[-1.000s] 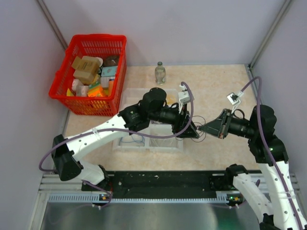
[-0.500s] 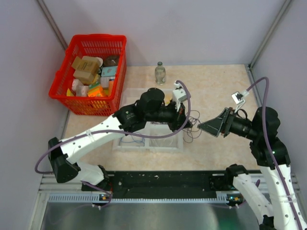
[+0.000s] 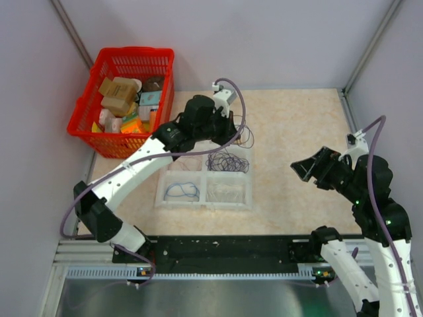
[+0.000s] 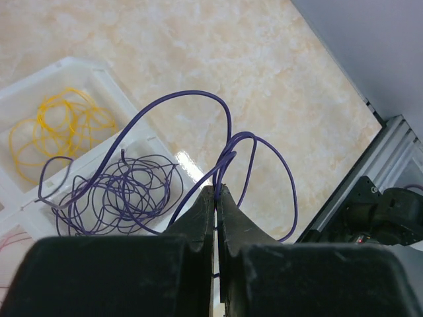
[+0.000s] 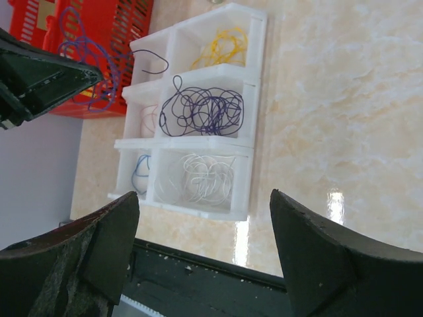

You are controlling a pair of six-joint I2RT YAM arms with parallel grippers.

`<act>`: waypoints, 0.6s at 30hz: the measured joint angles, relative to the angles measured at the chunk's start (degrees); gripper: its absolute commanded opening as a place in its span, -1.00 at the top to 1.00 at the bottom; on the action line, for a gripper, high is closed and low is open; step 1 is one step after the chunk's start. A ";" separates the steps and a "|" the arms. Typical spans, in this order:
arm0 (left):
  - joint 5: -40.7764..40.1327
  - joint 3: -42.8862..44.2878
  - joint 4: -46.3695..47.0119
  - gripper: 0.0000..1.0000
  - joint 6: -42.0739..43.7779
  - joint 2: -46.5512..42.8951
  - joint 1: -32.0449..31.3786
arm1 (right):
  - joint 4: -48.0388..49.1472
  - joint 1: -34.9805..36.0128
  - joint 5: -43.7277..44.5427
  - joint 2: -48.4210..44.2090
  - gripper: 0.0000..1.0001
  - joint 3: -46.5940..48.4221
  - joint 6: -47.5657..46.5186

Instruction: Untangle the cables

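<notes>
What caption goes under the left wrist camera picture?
Left hand pinching thin purple wire loops over a white plastic divided tray holding a purple wire tangle and yellow wire coils.

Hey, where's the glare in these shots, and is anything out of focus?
Right wrist view: glare on the table near a corner of the tray, the right gripper soft. Left wrist view: a small glare spot beside the tray; the left gripper blurred, the purple cable sharp. Top view: even light, no glare.

One basket (image 3: pixel 135 50), one bottle (image 3: pixel 221 101), one tray (image 3: pixel 205 207), two grippers (image 4: pixel 216 198) (image 3: pixel 308 166), two purple cable bunches (image 3: pixel 227 160).
</notes>
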 measured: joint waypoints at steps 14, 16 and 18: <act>-7.63 -3.93 -0.96 1.00 -9.09 8.59 1.11 | -1.86 0.00 2.32 0.13 -0.56 -0.09 -0.48; -9.09 -4.17 -1.53 1.00 -10.47 10.71 1.16 | -1.84 0.00 2.32 0.13 -0.56 -0.13 -0.48; -10.29 -4.96 -1.55 1.00 -11.76 12.68 1.20 | -1.84 0.00 2.32 0.13 -0.56 -0.15 -0.48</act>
